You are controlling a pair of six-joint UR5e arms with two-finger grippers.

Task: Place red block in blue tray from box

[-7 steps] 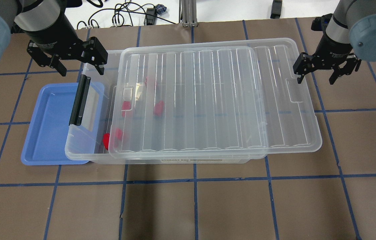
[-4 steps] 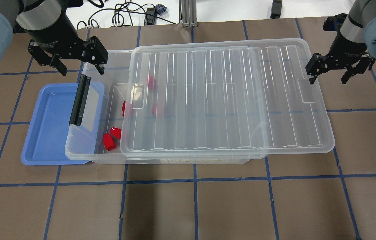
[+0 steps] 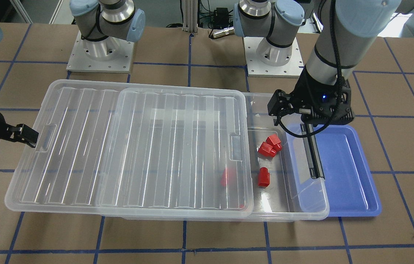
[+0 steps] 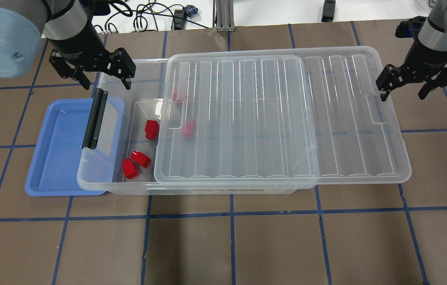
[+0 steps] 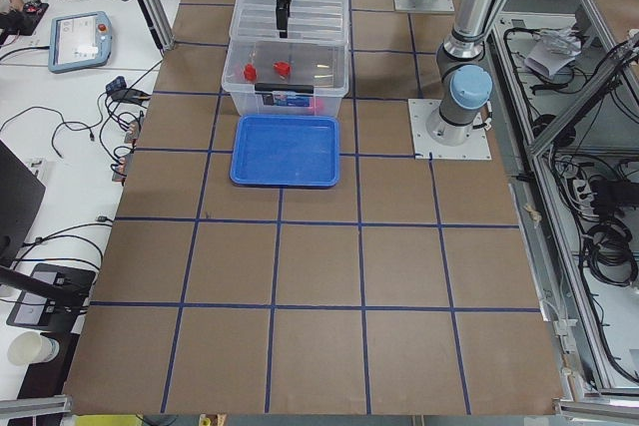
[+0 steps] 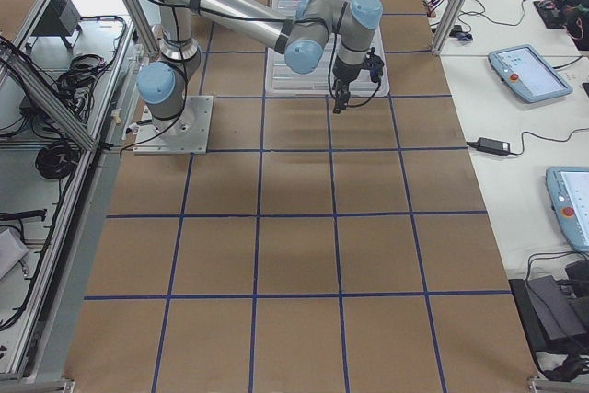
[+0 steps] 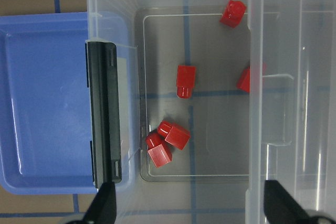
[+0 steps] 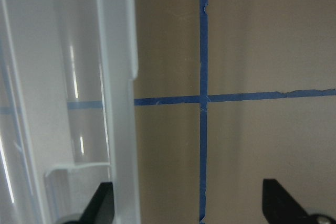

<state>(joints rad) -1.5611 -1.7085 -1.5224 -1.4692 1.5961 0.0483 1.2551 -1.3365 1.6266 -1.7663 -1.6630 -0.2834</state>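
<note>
The clear box (image 4: 88,174) lies mid-table, its ribbed lid (image 4: 278,118) slid right, leaving the left end uncovered. Three red blocks lie uncovered there: one (image 4: 151,129) alone (image 7: 186,81) and two (image 4: 135,163) touching. Two more (image 4: 188,128) show through the lid. The blue tray (image 4: 57,158) is empty, tucked under the box's latch end (image 7: 47,103). My left gripper (image 4: 106,77) is open and empty over the box's far left corner (image 7: 191,211). My right gripper (image 4: 402,93) is open, one finger (image 4: 382,95) at the lid's right rim (image 8: 189,208).
The black latch bar (image 4: 94,118) stands between the tray and the uncovered blocks. Cables (image 4: 148,16) and a metal post (image 4: 223,16) sit past the far edge. The lid overhangs the box's right end.
The lid has slid further right along with my right gripper, uncovering more red blocks. My left gripper has shifted slightly right, toward the box.
</note>
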